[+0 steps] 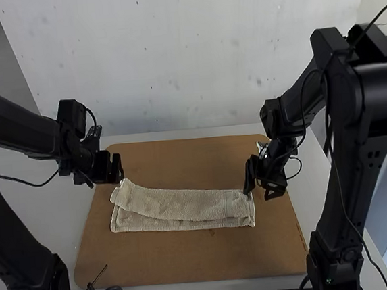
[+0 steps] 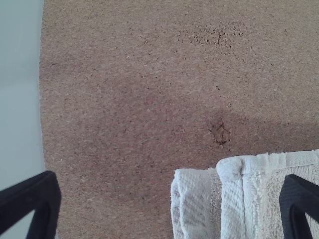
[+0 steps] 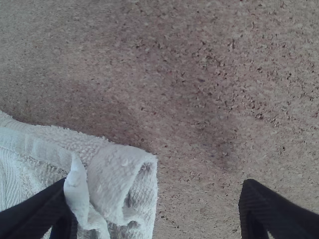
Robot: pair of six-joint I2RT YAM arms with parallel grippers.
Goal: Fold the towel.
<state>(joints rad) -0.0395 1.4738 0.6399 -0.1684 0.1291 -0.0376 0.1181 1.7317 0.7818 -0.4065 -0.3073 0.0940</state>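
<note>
Soft shadows, no harsh glare.

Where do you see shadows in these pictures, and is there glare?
Left wrist view: soft shadow on the brown board beside the towel; right wrist view: a vague darker patch on the board; high view: even light, no strong glare.

Cannot see most of the lower layer of the towel [image 1: 178,204], hidden under the fold. In the right wrist view, cannot make out one fingertip of the right gripper [image 1: 259,187] behind the cloth. Lose the towel's rest at both wrist views' edges.
</note>
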